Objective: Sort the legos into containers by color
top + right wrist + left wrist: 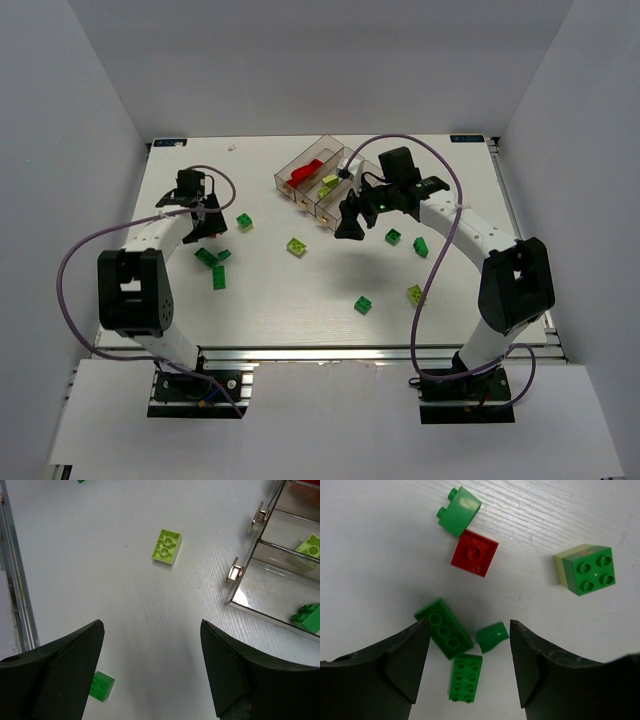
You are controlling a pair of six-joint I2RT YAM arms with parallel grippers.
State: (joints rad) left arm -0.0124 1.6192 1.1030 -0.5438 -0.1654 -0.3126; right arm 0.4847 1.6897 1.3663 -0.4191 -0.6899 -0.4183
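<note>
Green legos bunched right in the left gripper gap

The long dark green brick lies on the table just inside one finger, long axis slanting diagonally across the gap, eight-stud green brick just beside it. That claw's spread wide, holding nothing, and I'd say it's the nearer arm by far. The right gripper is wide and empty too, hanging by the containers with a pale yellow-green brick ahead.

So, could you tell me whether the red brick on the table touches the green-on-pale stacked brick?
Apart. The left wrist view shows bare table between the red brick and the stacked brick.
</note>
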